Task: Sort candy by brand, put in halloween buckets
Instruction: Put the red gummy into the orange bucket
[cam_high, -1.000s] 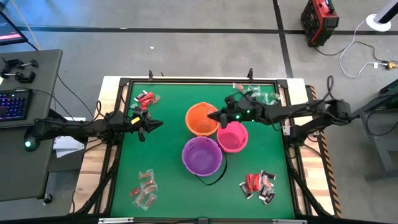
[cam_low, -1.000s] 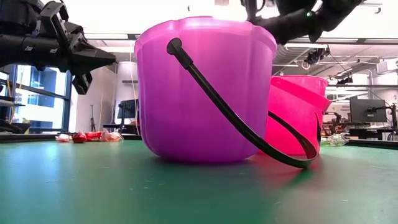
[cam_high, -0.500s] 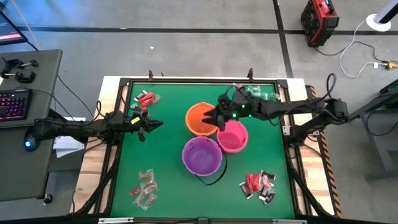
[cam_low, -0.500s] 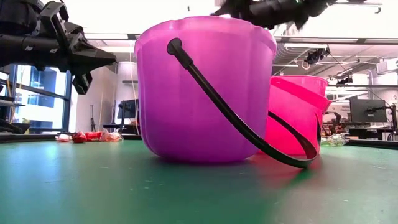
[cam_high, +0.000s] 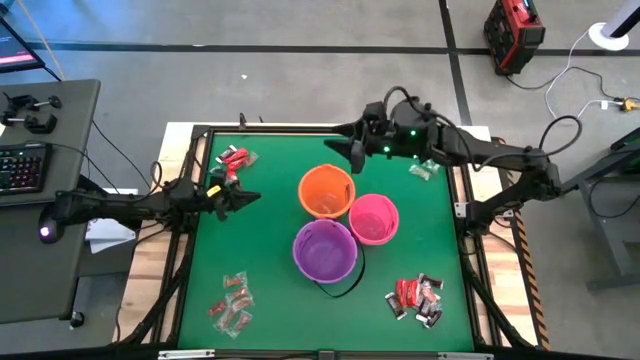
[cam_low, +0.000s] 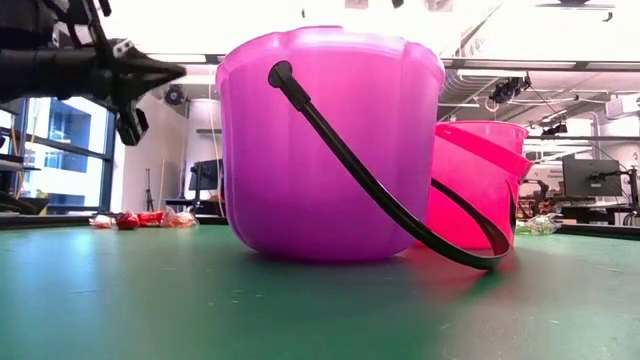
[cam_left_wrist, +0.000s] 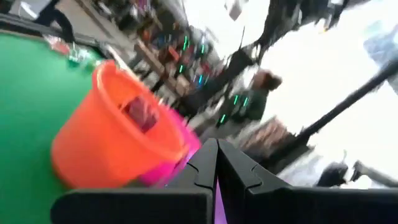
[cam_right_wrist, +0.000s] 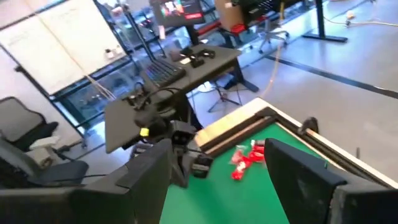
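No lettering, brand, number or sign can be made out anywhere — the candy wrappers (cam_high: 415, 298) are too small to read, and the three buckets (cam_high: 325, 249) show plain walls — no print.

I see purple bucket (cam_low: 330, 145): smooth translucent plastic, soft sheen; its handle (cam_low: 385, 190) thin glossy black plastic. Pink bucket (cam_low: 478, 185) same glossy plastic. Orange bucket (cam_left_wrist: 115, 134) smooth plastic, slightly matt outside. Table surface (cam_low: 300, 310) green, matt, felt-like. Table frame (cam_high: 300, 128) dark metal over pale wood edge. Candy (cam_high: 415, 297) in shiny crinkled wrappers, some clear film. My right gripper fingers (cam_right_wrist: 292, 177) matt black.
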